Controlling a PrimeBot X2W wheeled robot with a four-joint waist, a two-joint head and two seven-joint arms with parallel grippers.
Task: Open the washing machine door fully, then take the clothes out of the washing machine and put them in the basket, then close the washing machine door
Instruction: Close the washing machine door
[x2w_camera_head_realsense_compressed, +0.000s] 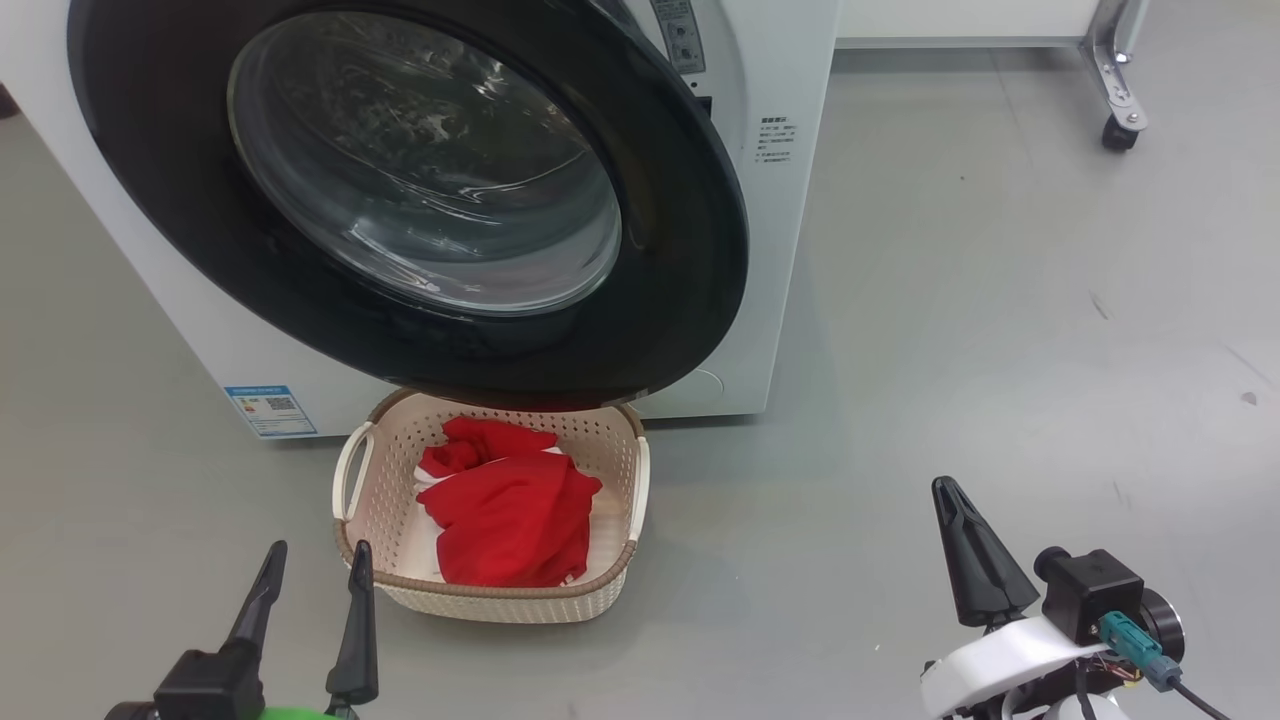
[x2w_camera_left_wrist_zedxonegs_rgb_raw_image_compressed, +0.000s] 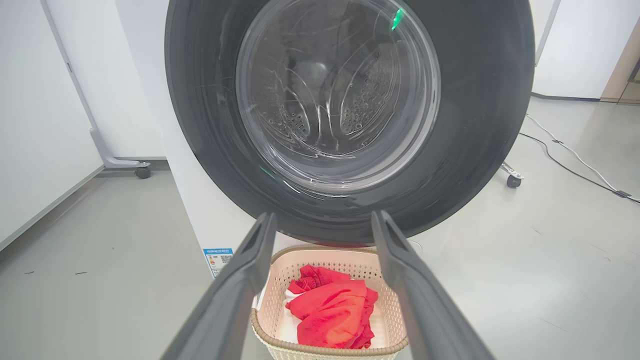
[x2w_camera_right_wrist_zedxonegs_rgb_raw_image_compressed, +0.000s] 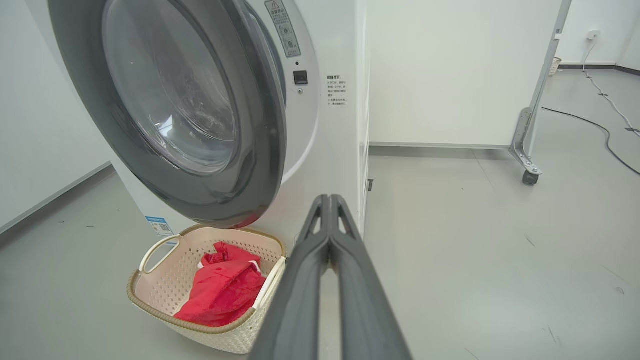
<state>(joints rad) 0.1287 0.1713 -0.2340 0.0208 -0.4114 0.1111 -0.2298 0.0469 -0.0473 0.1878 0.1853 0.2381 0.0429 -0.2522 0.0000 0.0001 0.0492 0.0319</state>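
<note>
1. Washing machine door (x2w_camera_head_realsense_compressed: 420, 190): round, with a wide glossy black rim and a bulging clear glass bowl. Its 3 o'clock edge stands off the cabinet front, so the latch slot shows in the right wrist view. Its top is cut off in all views. Perforated steel shows dimly through the glass in the left wrist view.
2. Washing machine (x2w_camera_head_realsense_compressed: 780, 250): smooth white cabinet. There is small printed text at 3 o'clock of the door and a blue label (x2w_camera_head_realsense_compressed: 270, 410) at 7 o'clock. The print is too small to read and the upper body is out of frame.
3. Basket (x2w_camera_head_realsense_compressed: 500, 600): cream plastic, a rounded rectangle with perforated walls, a brown woven-look rim and loop handles. It stands on the floor at 6 o'clock of the door. Its far rim is hidden under the door in the head view.
4. Clothes (x2w_camera_head_realsense_compressed: 510, 515): soft, crumpled bright red fabric with white trim, heaped inside the basket. The number of pieces cannot be told.
5. Left hand (x2w_camera_head_realsense_compressed: 318, 550): two long dark tapered fingers, spread and empty, at 7 o'clock of the head view, near the basket's front rim.
6. Right hand (x2w_camera_head_realsense_compressed: 955, 510): dark fingers pressed together on nothing, at 5 o'clock of the head view, well apart from the basket.
7. Floor (x2w_camera_head_realsense_compressed: 1000, 350): smooth grey with faint scuffs. A metal castor leg (x2w_camera_head_realsense_compressed: 1120, 120) is at 1 o'clock.
</note>
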